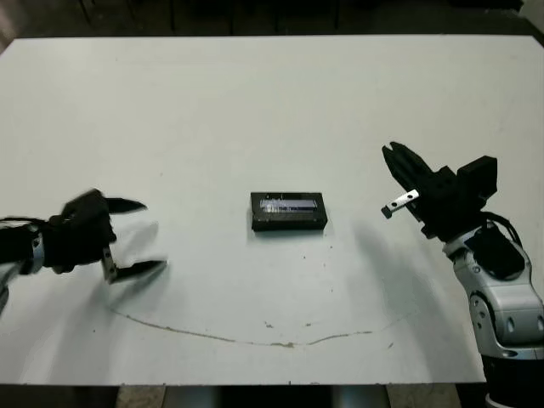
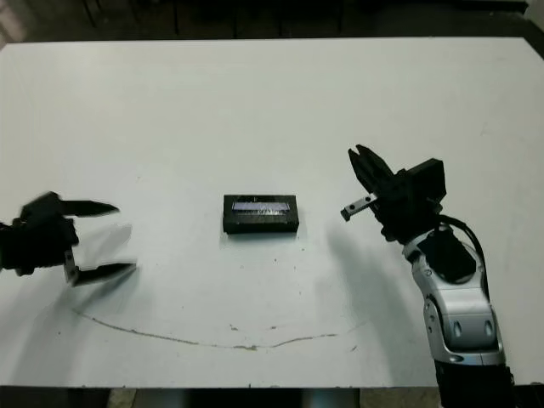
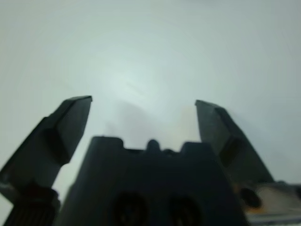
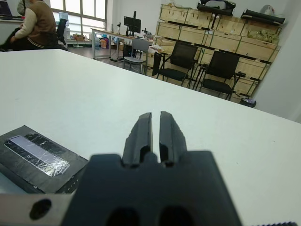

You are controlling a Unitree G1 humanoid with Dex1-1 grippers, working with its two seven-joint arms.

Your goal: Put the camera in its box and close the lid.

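The left gripper [image 1: 140, 238] hovers low over the white table [image 1: 255, 102] at the left, its black fingers [image 1: 127, 206] spread wide and empty. At the centre sits the box, closed under its matte black lid [image 1: 288, 211] with a glossy strip. Right of it, the right gripper [image 1: 401, 166] points far-left, fingers nearly together, holding nothing.

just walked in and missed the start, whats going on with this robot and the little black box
Nothing is being handled right now. The box sits at the middle of the white table with its lid on, the glossy strip facing up; the camera is not in view. The left tool is open and empty off to the left. The right tool is shut and empty, raised to the right of the box.
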